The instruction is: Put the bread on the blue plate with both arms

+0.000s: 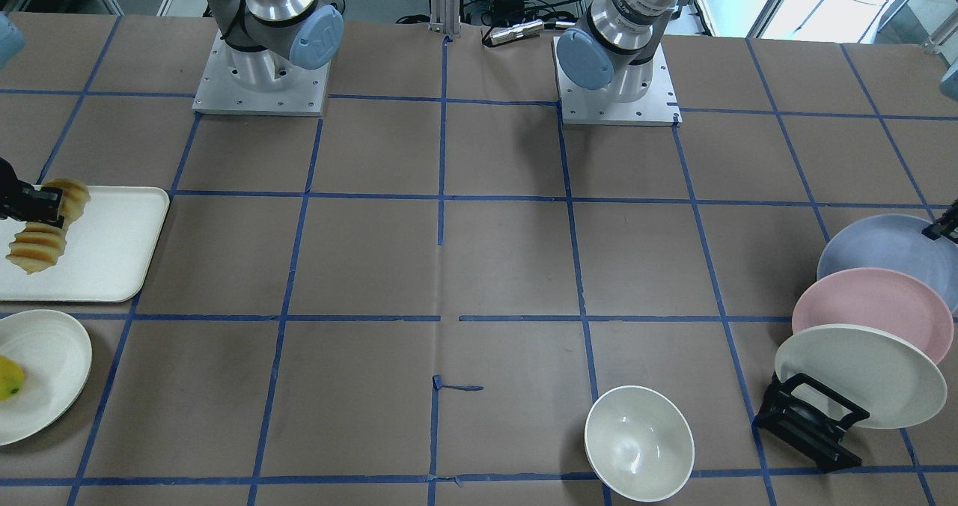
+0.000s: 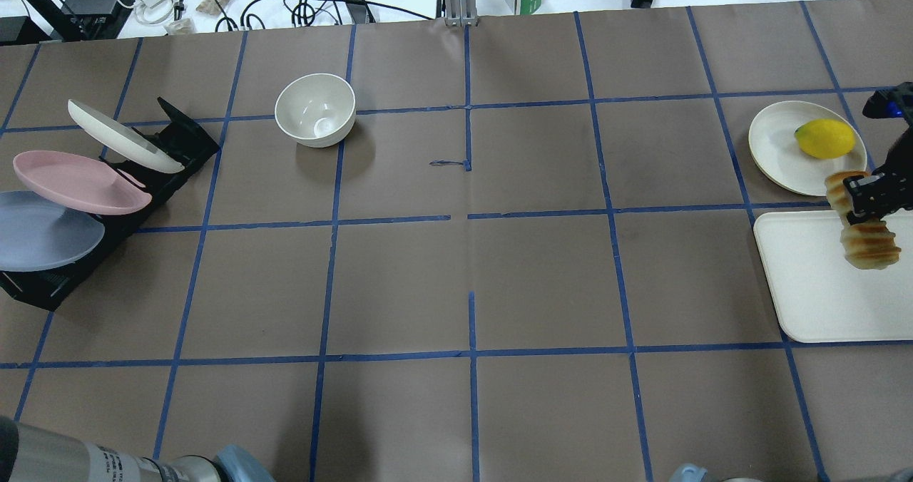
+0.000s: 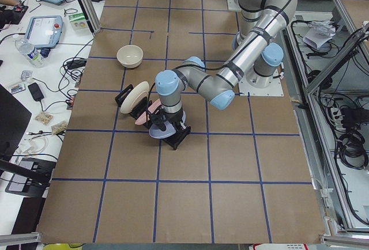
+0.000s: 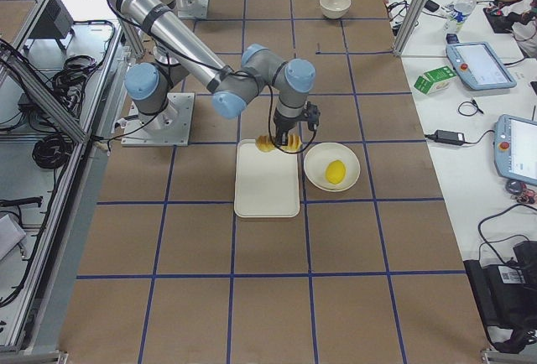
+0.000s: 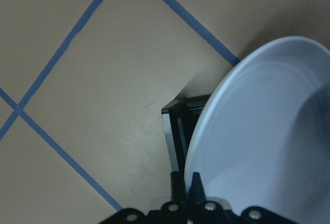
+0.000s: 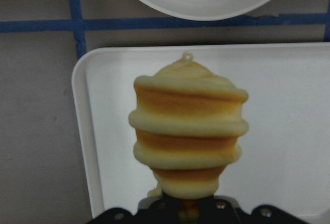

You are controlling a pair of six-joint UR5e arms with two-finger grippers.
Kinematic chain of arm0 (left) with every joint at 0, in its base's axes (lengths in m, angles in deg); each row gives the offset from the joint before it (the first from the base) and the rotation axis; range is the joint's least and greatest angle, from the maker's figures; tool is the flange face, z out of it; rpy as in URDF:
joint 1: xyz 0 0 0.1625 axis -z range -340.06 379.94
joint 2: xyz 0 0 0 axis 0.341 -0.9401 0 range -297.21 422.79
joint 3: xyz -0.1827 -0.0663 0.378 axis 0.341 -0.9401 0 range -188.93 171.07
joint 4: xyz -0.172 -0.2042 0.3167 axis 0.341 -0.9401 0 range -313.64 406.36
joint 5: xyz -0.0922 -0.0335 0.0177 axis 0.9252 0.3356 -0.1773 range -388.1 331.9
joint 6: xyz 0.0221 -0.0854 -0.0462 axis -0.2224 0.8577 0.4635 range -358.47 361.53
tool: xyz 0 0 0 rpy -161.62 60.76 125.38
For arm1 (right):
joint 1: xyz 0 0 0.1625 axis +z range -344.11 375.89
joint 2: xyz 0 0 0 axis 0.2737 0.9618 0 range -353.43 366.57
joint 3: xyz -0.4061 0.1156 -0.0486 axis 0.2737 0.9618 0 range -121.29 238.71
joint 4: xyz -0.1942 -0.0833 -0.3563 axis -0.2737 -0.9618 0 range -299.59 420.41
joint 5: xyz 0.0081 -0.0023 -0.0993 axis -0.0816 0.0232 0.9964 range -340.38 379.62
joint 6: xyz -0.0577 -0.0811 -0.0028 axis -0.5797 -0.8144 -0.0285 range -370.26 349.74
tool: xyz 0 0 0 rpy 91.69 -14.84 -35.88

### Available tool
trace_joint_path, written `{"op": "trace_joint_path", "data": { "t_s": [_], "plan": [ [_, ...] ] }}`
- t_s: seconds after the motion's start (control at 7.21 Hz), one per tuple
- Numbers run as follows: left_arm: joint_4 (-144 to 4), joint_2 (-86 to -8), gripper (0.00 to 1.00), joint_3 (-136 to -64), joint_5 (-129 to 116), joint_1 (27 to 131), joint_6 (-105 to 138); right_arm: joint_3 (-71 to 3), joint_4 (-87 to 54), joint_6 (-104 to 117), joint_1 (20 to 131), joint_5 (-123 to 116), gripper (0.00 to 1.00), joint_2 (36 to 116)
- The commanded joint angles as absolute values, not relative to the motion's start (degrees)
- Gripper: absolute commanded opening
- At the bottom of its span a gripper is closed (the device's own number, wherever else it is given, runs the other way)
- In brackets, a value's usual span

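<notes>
blue plate racked beside pink plate, right hand holding bread over tray

Bread: an elongated loaf of ridged yellow-orange slices at the right edge of the overhead view. It is clamped across its middle by the black right gripper and held over the near corner of the cream tray. In the wrist view the loaf's end points away from the camera.

Blue plate: round, matte, pale lavender-blue, at the right edge of the front view. It stands tilted on edge in the black rack, and the left gripper pinches its rim.
</notes>
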State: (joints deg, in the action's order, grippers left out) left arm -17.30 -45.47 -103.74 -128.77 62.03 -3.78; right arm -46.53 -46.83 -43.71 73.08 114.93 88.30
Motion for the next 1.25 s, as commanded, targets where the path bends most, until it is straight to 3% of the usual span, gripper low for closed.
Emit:
{"op": "trace_joint_path", "data": {
  "t_s": [0.0, 0.28, 0.83, 1.11],
  "plan": [
    [-24.1, -42.9, 0.00, -100.9, -129.2, 61.2, -4.3, -38.6, -34.8, -37.5, 78.0, 114.4, 0.00, 89.4],
    [-37.1, -40.3, 0.00, -97.8, -131.3, 60.5, -3.7, -36.5, -31.7, -30.2, 82.5, 114.4, 0.00, 90.8],
    [-62.1, -32.6, 0.00, -98.7, -123.9, 60.5, 8.5, -36.4, -29.2, -19.2, 88.9, 114.1, 0.00, 93.4],
    [-69.8, -30.6, 0.00, -99.4, -117.2, 66.0, 7.4, -36.5, -29.4, -17.7, 91.9, 107.7, 0.00, 93.7]
  ]
}}
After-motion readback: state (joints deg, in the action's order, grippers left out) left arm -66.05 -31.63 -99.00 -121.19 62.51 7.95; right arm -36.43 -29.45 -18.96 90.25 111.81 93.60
